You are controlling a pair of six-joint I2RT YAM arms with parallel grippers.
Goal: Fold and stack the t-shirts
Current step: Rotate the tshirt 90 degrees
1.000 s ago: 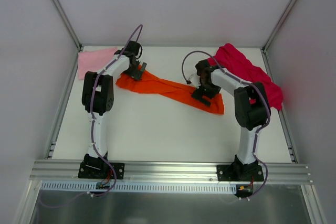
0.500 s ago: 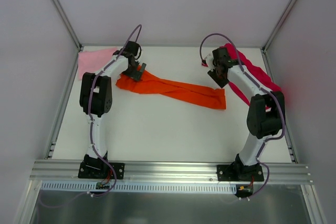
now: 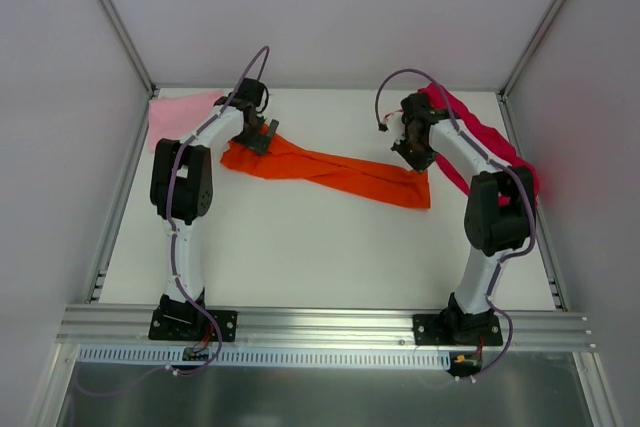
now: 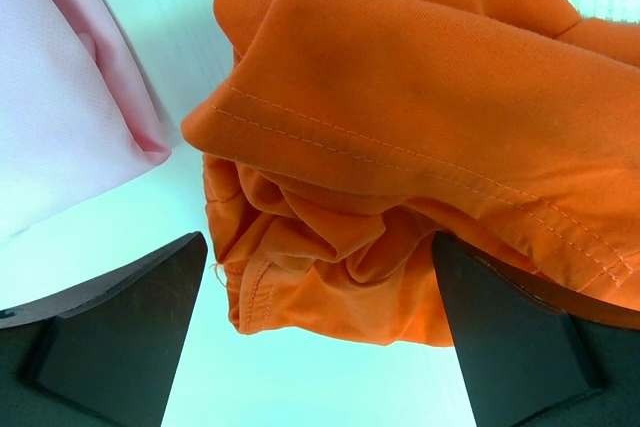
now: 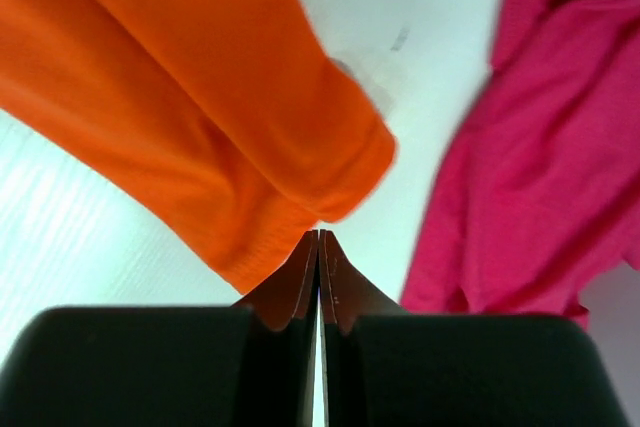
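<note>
The orange t-shirt (image 3: 330, 169) lies stretched in a long band across the table's middle. My left gripper (image 3: 262, 135) hangs open over its bunched left end (image 4: 400, 117), and the wrist view shows that cloth between the wide-apart fingers (image 4: 120, 337). The pink t-shirt (image 3: 180, 112) lies flat at the back left, its edge (image 4: 70, 97) just beside the orange one. At the back right the magenta t-shirt (image 3: 462, 110) is crumpled. My right gripper (image 3: 418, 152) is shut with nothing in it, above the bare gap between the orange shirt's right end (image 5: 200, 97) and the magenta cloth (image 5: 550, 147).
White walls and metal frame posts (image 3: 115, 22) close in the table on three sides. An aluminium rail (image 3: 320, 322) carrying both arm bases runs along the near edge. The magenta t-shirt drapes toward the right table edge (image 3: 530, 187).
My right gripper has lifted off the orange t-shirt's right end, swung back toward the magenta t-shirt and shut empty. The left arm has stayed put.
</note>
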